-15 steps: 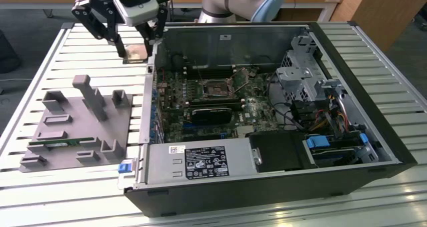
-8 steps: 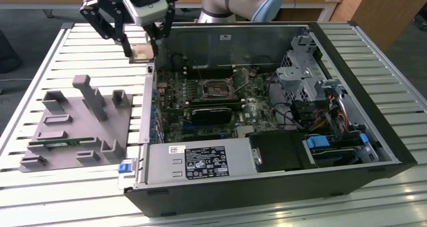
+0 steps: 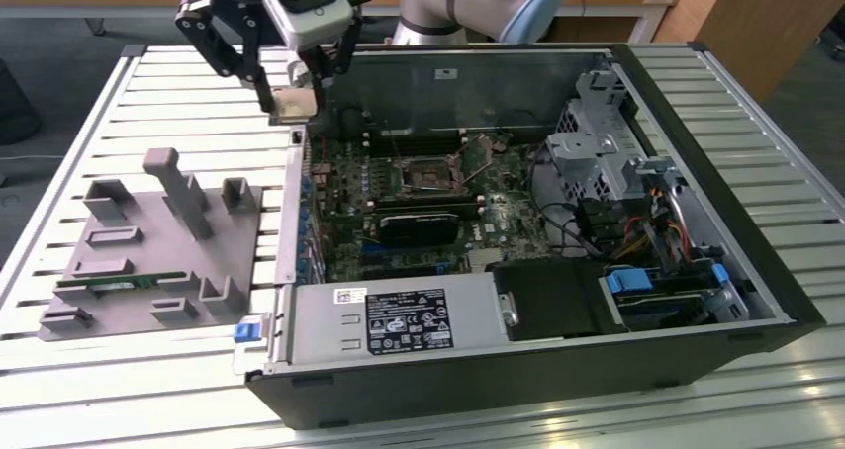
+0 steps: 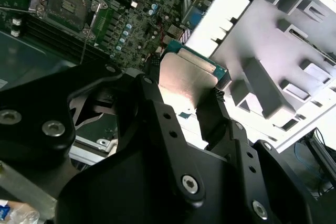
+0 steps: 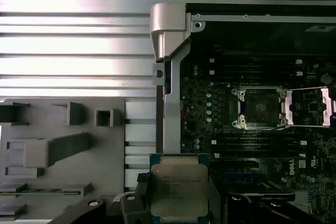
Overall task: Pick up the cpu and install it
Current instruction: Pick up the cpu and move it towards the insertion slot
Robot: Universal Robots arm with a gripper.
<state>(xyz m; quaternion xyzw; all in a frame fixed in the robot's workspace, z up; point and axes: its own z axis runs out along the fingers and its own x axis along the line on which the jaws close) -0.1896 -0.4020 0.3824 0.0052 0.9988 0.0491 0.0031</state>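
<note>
— Cpu (image 3: 293,104)? Exterior view: pinched in the gripper (image 3: 293,93) above the open case's (image 3: 528,380) corner, partly masked.
— Second wrist view?
— Clamped between black fingers (image 4: 210,116); lower part covered.
— First wrist view?
— The cpu's bottom edge is cut off; socket (image 5: 261,107) well apart.

The grey power supply box (image 3: 396,320) in the computer case (image 3: 528,390) has a small white sticker (image 3: 350,295) and a big black label (image 3: 410,327) full of tiny white words and signs. They are too small to read. A little white tag (image 3: 446,72) sits on the case's inner wall, also too small. In the first wrist view, the cpu (image 5: 179,192) has faint lines of print on its metal top, and the motherboard (image 5: 210,108) has the white word "DELL". Only that word can be made out.
</note>
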